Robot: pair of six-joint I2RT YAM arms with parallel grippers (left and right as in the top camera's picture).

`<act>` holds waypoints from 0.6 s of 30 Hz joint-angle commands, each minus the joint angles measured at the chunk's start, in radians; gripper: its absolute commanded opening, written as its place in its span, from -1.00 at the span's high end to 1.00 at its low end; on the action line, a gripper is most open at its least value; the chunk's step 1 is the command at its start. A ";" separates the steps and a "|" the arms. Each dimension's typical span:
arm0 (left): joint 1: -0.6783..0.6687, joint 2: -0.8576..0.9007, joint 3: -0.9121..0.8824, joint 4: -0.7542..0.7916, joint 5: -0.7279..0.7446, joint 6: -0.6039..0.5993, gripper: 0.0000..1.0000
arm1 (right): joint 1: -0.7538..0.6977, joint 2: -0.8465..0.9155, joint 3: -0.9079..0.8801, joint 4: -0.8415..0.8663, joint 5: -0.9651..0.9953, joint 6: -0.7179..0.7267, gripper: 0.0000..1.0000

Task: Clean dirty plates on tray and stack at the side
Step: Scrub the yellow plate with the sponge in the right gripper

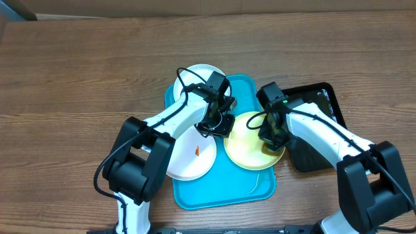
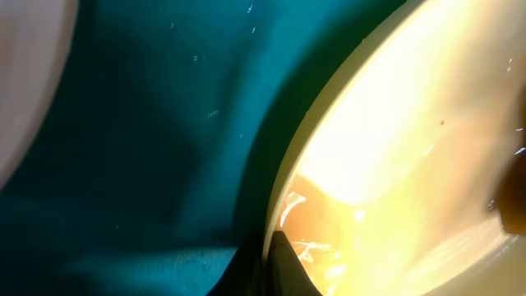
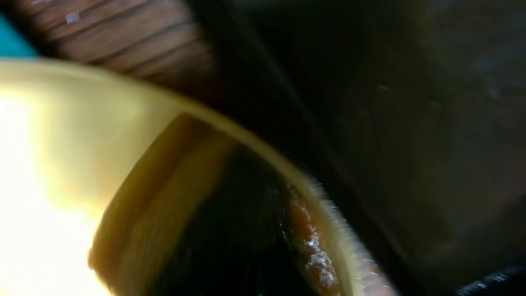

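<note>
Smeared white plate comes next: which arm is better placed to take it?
Left, probably. The smeared white plate lies on the left side of the tray, close to the left end effector. The right end effector sits at the right edge of the yellow plate, with that plate in between.

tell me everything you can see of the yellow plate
The yellow plate is round, pale yellow-green and glossy, with a raised rim. It lies on the blue tray, its right edge over the tray's rim beside the black tray. The left gripper is at its left rim, the right gripper at its right, near an orange smear.
</note>
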 commanded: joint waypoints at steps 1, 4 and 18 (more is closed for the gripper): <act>0.053 0.025 0.001 -0.032 -0.098 0.006 0.92 | -0.043 -0.002 -0.008 -0.042 0.148 0.035 0.92; 0.064 0.025 0.001 -0.035 -0.097 0.010 0.91 | -0.043 -0.044 0.021 -0.065 0.148 0.035 0.92; 0.064 0.025 0.003 -0.038 -0.026 0.021 0.92 | -0.209 -0.257 0.078 -0.098 0.116 -0.080 0.93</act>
